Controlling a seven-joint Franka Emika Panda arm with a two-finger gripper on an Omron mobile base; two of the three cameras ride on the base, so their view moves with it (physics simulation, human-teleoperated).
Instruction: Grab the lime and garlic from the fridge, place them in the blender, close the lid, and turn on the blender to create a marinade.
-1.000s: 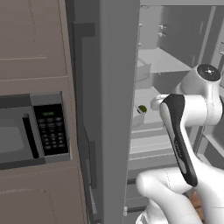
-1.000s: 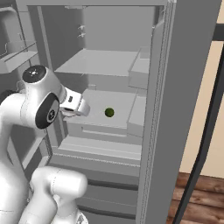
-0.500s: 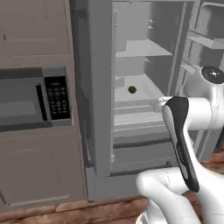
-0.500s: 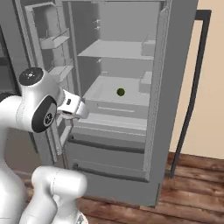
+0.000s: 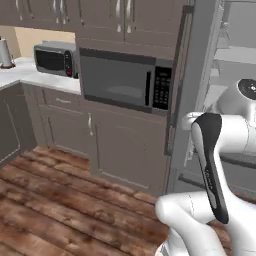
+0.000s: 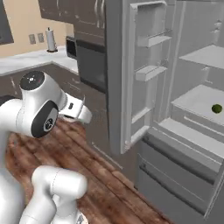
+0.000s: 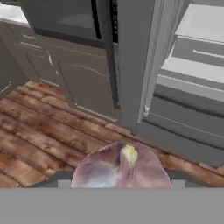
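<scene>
Kitchen with wood floor: the fridge (image 6: 183,109) stands open at right, the lime (image 6: 216,108) left on its far shelf, while the jaws grip a purplish garlic (image 7: 124,168); driving off risks shaking it loose.

Probable garlic bulb (image 7: 121,168) before fridge (image 7: 183,109)

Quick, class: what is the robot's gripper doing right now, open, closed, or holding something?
Gripper: closed around the garlic, a purplish-white bulb seen in the hand view, held over the wood floor beside the open fridge.
</scene>
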